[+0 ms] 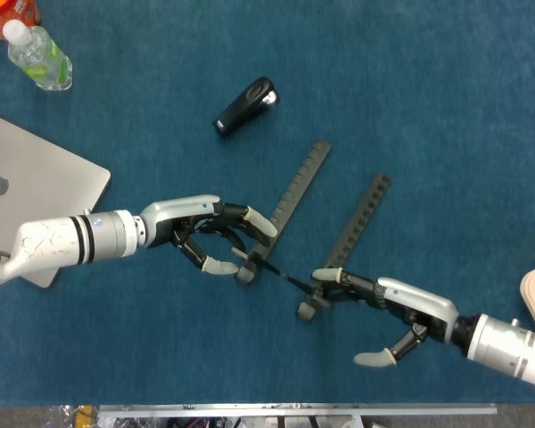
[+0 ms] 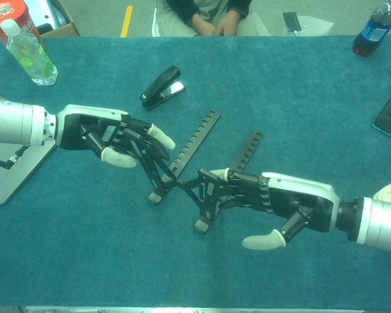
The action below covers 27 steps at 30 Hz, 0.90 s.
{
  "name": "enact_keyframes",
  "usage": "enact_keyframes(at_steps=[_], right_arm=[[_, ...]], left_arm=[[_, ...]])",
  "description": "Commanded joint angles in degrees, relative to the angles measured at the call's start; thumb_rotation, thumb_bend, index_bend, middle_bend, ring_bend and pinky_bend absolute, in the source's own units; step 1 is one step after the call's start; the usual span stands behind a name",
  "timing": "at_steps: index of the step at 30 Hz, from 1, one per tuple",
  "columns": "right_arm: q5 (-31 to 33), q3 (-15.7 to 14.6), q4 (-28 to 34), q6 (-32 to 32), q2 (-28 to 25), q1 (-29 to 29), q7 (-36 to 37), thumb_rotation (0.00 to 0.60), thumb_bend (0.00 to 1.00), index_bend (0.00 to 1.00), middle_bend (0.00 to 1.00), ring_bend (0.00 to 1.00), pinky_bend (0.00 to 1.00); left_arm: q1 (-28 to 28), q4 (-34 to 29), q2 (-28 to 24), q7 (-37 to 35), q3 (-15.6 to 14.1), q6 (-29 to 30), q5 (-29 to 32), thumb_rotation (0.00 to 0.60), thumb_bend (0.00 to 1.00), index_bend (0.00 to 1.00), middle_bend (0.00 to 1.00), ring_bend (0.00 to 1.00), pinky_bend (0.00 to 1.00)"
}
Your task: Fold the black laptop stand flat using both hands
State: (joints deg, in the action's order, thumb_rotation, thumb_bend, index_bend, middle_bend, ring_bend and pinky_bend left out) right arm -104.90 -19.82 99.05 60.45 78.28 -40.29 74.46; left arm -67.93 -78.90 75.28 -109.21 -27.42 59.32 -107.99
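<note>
Laptop stand [image 2: 202,156] black, two notched rails splayed mid-table; left hand [image 2: 120,140] half-open at one raised support, right hand [image 2: 274,205] spread, fingertips touching the other.

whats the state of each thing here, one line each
black laptop stand: still unfolded, two notched arms spread apart on the cloth
left hand: fingers half-open at the stand's raised left support
right hand: fingers touching the stand's raised right support near the hinge, thumb held away
black stapler: closed, lying flat
silver laptop: lid shut
clear plastic bottle: capped, upright
</note>
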Motion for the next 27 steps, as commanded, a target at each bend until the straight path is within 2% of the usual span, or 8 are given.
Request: enact_keyframes(at_steps=[1, 10, 18, 27], right_arm=[[-0.3, -0.1, 0.7, 1.0, -0.9, 0.0, -0.5, 0.6, 0.19, 0.0, 0.01, 0.0, 0.08], [1.4, 1.0, 0.8, 1.4, -2.2, -0.3, -1.5, 0.6, 0.19, 0.0, 0.01, 0.0, 0.08], [2.3, 2.1, -2.6, -0.9, 1.1, -1.2, 0.1, 0.6, 0.19, 0.0, 0.01, 0.0, 0.08], [1.4, 1.9, -4.0, -1.3, 3.9, -1.7, 1.2, 0.6, 0.19, 0.0, 0.01, 0.0, 0.08]], left_arm=[[-0.1, 0.0, 0.0, 0.0, 0.0, -0.1, 0.0, 0.6, 0.29, 0.22, 0.24, 0.14, 0.2], [-0.4, -0.4, -0.1, 0.3, 0.2, -0.3, 0.0, 0.6, 0.29, 0.22, 0.24, 0.14, 0.2], [-0.3, -0.1, 0.0, 0.1, 0.2, -0.7, 0.4, 0.6, 0.29, 0.22, 0.24, 0.14, 0.2], [-0.2, -0.1, -0.1, 0.1, 0.1, -0.6, 0.5, 0.6, 0.29, 0.22, 0.24, 0.14, 0.2]])
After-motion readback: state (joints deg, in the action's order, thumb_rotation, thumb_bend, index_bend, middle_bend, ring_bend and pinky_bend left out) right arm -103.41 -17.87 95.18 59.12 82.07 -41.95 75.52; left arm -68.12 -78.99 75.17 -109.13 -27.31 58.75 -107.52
